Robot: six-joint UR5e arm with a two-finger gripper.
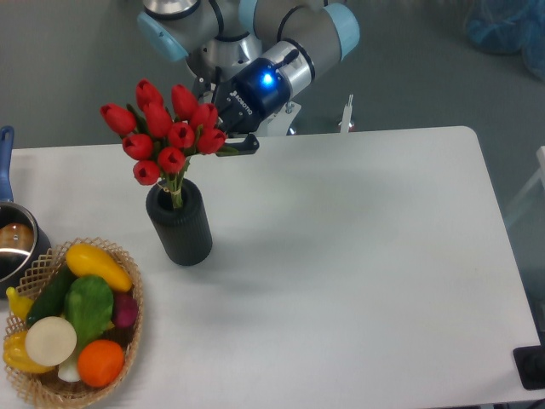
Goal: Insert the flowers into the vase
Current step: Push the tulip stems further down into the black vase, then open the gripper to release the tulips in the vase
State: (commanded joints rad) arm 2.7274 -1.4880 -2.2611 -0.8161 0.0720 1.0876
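Observation:
The flowers (167, 131), a bunch of red tulip buds with green leaves, stand upright over the vase (182, 230), their stems reaching down into its round mouth. The vase is a matte black ribbed cylinder at the left of the white table. My gripper (225, 135) sits just behind and to the right of the buds, at leaf height. It appears shut on the bunch, though the buds hide most of the fingers. One dark finger (243, 146) sticks out on the right.
A wicker basket (132, 288) of fruit and vegetables sits at the front left corner, close to the vase. A metal pot (12, 244) with a blue handle (5, 162) is at the left edge. The table's far edge runs just behind the gripper.

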